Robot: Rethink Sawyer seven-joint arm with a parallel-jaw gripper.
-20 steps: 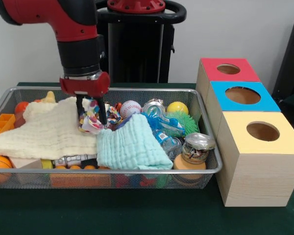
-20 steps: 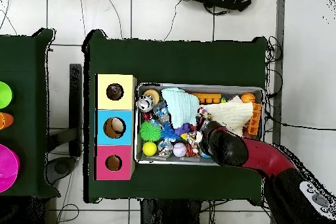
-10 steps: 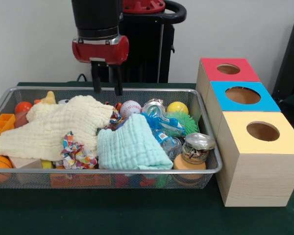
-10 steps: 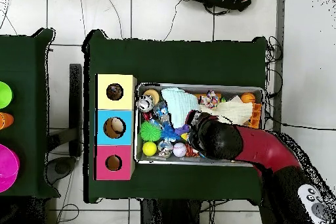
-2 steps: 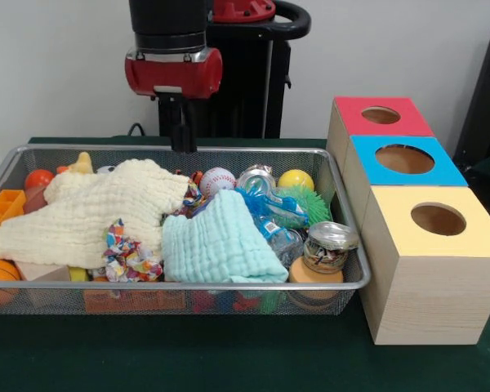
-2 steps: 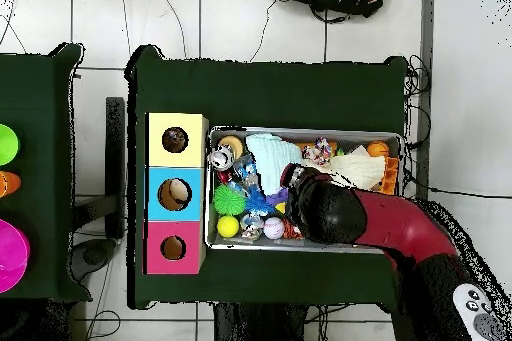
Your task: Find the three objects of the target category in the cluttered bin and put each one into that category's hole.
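1. Front view: the gripper hangs above the far rim of the wire bin, its fingers pressed together and holding nothing. No target category is marked anywhere in view, so which three objects count is a judgement call.
2. Likely candidates sit along the bin's far wall: the baseball and the yellow ball lie bare on top, near each other, with the crushed can between them.
3. To do this step well, I'd open the fingers before coming down, and pick something exposed rather than dig under the cream cloth or the mint cloth.
4. The patterned fabric scrap lies on the cream cloth's near edge, easy to snag.
5. Room: the air above the bin is free; the red box, blue box and yellow box stand just beside the bin, holes facing up.
6. Overhead view: the arm covers part of the bin; the gripper itself is in view at its tip. The spiky green ball sits near the box-side wall, so a grasp there has little room.
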